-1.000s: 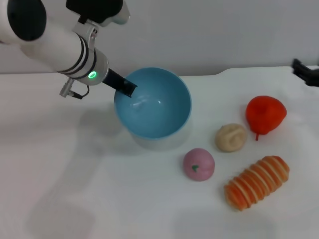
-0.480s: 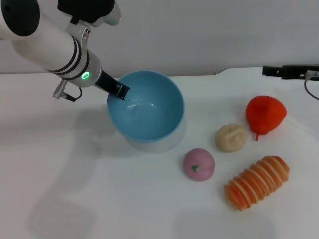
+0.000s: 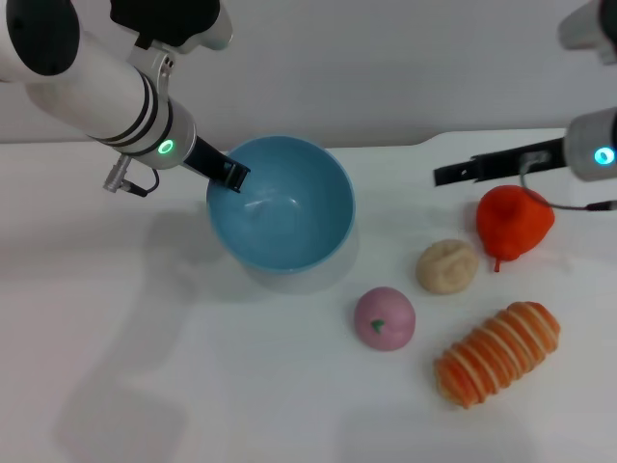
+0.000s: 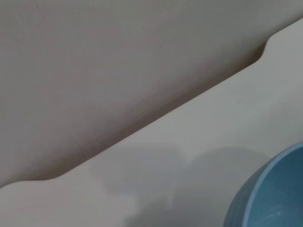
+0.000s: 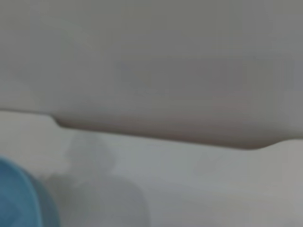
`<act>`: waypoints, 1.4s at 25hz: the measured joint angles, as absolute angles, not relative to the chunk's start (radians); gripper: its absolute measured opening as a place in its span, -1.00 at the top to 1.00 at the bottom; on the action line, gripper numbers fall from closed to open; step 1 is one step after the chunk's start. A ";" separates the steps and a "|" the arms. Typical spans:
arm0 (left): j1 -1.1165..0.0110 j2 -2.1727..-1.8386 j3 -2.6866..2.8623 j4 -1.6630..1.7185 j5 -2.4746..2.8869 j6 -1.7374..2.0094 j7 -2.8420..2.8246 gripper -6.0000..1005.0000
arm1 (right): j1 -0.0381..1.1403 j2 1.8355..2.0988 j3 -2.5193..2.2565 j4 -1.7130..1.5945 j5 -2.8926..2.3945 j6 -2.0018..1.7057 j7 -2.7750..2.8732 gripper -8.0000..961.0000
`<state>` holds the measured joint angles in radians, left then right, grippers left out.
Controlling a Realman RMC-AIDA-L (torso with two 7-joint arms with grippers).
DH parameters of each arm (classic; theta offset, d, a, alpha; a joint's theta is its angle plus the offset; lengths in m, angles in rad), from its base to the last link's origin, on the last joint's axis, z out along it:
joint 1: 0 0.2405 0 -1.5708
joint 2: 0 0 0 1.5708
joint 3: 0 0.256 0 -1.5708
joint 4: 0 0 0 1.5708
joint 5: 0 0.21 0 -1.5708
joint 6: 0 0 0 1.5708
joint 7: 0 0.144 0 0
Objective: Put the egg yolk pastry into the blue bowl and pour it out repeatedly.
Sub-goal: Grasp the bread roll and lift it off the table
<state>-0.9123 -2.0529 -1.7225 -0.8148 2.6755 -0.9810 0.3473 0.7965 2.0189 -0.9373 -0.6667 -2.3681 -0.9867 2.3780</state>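
Right gripper point(image 3: 445, 176) farther in than before — jaws unclear, left gripper point(image 3: 234, 177) clamping blue bowl point(image 3: 289, 227) rim.

White cylindrical left arm point(image 3: 92, 92) with black bands, black joint caps, a green-lit ring. Loose grey cable near the wrist. Right arm point(image 3: 590, 149) grey-white with a blue-green light and thin black fingers point(image 3: 482, 169).

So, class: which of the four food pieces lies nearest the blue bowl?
The pink ball with a green mark, just off the blue bowl; the other three lie farther right.

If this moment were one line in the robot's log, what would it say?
left tool: shut on bowl rim, bowl tilted | right tool: above table, behind pastry | pastry: on table, not in bowl
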 joint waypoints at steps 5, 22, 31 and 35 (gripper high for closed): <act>-0.907 -2.054 -1.722 -0.813 2.675 -0.980 0.349 0.99 | 0.826 2.053 -0.937 -0.619 -2.425 -0.974 2.378 -0.47; -0.905 -2.053 -1.711 -0.802 2.675 -0.978 0.355 0.99 | 0.790 2.061 -0.939 -0.569 -2.503 -0.965 2.481 -0.39; -0.903 -2.052 -1.710 -0.801 2.675 -0.979 0.356 0.99 | 0.782 2.069 -0.939 -0.492 -2.396 -0.874 2.412 -0.34; -0.903 -2.052 -1.710 -0.801 2.675 -0.978 0.356 0.99 | 0.779 2.069 -0.935 -0.484 -2.371 -0.871 2.406 -0.32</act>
